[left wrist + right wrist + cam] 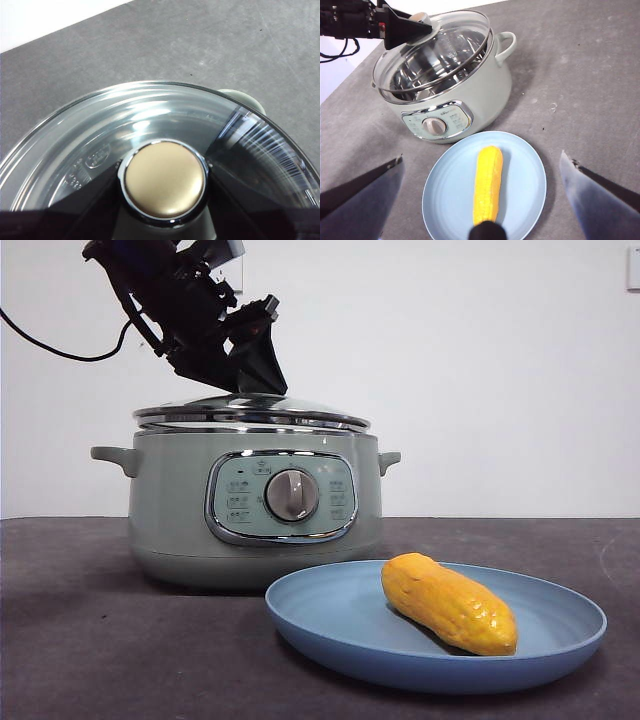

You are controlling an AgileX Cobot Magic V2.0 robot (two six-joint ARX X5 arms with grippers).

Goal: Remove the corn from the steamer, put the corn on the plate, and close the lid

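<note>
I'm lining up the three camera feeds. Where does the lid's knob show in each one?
Front view: the knob is hidden behind the left gripper above the lid.
Left wrist view: the knob is low and central, between the fingers.
Right wrist view: the knob is top left, held by the left gripper.
Shared landmark: the lid's chrome rim, on the steamer.

Bright even light, glare streaks across the glass lid.

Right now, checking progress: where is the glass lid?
The chrome-rimmed glass lid sits tilted atop the sage-green steamer, its knob gripped by the left claw.
</note>
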